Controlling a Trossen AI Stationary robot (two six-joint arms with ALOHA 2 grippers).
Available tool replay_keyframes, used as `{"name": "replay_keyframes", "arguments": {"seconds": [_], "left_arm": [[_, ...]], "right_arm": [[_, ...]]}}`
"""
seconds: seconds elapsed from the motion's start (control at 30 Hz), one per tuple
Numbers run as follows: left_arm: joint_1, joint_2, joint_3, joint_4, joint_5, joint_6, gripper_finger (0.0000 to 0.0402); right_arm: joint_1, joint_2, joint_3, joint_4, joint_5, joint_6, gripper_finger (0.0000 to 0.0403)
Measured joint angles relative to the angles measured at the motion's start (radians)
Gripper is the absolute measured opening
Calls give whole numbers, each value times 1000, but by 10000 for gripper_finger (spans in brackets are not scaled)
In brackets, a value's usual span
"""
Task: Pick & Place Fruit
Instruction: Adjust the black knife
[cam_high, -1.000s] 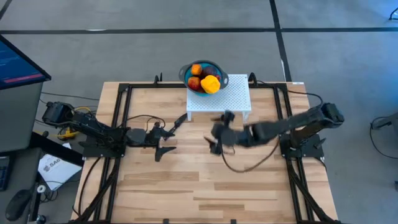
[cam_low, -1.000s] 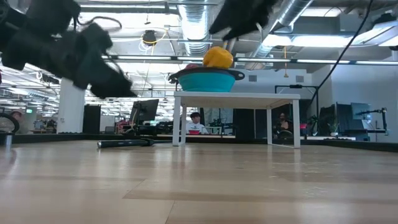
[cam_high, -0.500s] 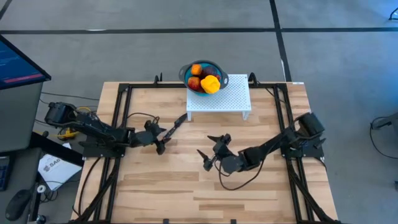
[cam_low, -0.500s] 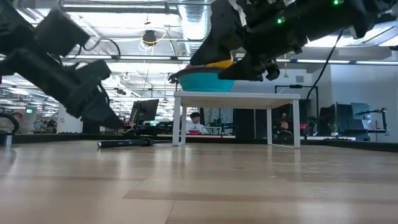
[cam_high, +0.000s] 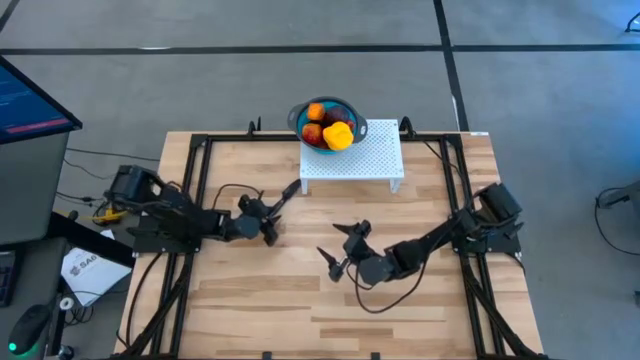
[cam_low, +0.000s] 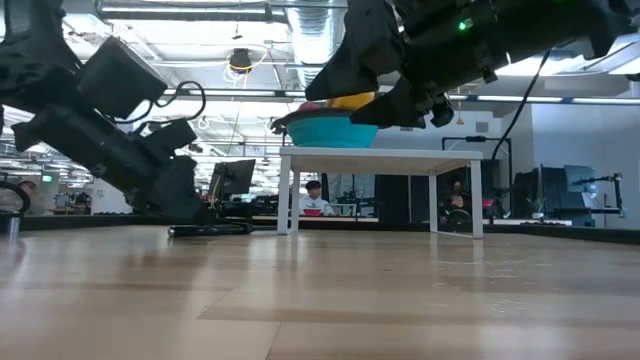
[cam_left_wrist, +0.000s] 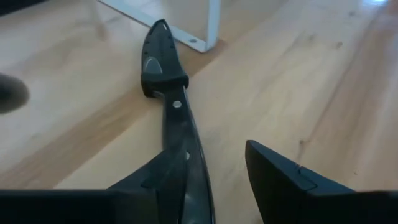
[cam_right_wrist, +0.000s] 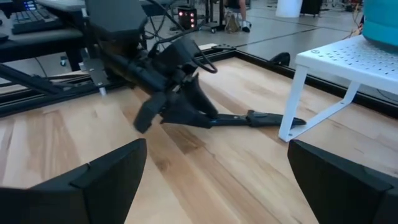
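Note:
The fruit (cam_high: 327, 126), orange, red and yellow pieces, lies heaped in the blue bowl (cam_high: 297, 119). The bowl stands on the white perforated stand (cam_high: 365, 160) at the table's far edge. A slim black knife (cam_high: 287, 195) lies flat on the wood, left of the stand. My left gripper (cam_high: 267, 222) is low at the knife's near end, open, with the handle (cam_left_wrist: 179, 124) running in between its fingers. My right gripper (cam_high: 338, 246) hangs wide open over the middle of the table, with nothing between its fingers. My left gripper (cam_left_wrist: 217, 155) stands astride the knife's handle end (cam_left_wrist: 189, 177), slanting down from the table's left, its fingers along the knife. One finger (cam_left_wrist: 149, 183) lies right beside the handle; whether it touches, I cannot tell. The other finger (cam_left_wrist: 280, 180) stands apart. The knife lies flat on the table.
Black frame rails (cam_high: 190, 190) run along the table's left, right and far sides. The stand's legs (cam_right_wrist: 292, 118) reach the wood near the knife's tip. Bare wood stretches across the near half of the table (cam_high: 330, 310).
My left gripper has gone down to the table and toward the knife, tipping its fingers downward, and the fingers have drawn closer together. My right gripper has dropped from beside the stand toward the table's near edge and turned, then kept still, staying wide open.

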Motion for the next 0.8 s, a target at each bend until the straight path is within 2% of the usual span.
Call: {"name": "replay_keyframes", "arguments": {"seconds": [0.17, 0.37, 0.43, 0.6, 0.7, 0.8], "left_arm": [[0, 7, 24, -14, -18, 2, 151], [-22, -116, 21, -92, 149, -1, 156], [-27, -175, 20, -142, 172, -1, 161], [-28, -288, 20, -216, 154, 6, 188], [-28, -294, 20, -214, 145, 68, 216], [-28, -256, 20, -213, 85, 77, 249]], "right_arm": [[14, 0, 0, 2, 17, 3, 383], [18, -1, 0, 0, 28, 7, 383], [19, -1, 0, -1, 28, 7, 383], [10, -1, 0, -7, 28, 7, 383], [3, -1, 0, -8, 28, 7, 383], [-4, -1, 0, -8, 28, 7, 383]]}}
